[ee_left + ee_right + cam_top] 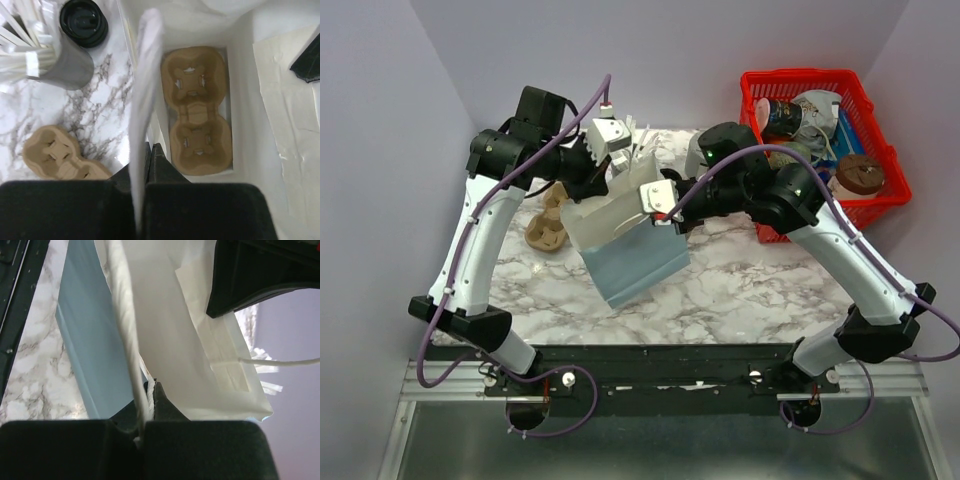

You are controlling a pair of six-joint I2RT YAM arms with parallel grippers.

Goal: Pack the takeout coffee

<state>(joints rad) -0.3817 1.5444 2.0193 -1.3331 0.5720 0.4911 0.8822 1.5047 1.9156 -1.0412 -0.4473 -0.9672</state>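
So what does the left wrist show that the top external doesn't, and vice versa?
Only the left wrist: a cardboard cup carrier flat on the floor of the paper bag. Only the top external: the red basket and the bag's blue outside. Both: the bag, the left gripper shut on its rim, and a second carrier outside it.

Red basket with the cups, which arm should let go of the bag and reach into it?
Probably right. The right gripper pinches the bag on the side nearer the red basket, its arm alongside it. The left gripper holds the far side, bag in between.
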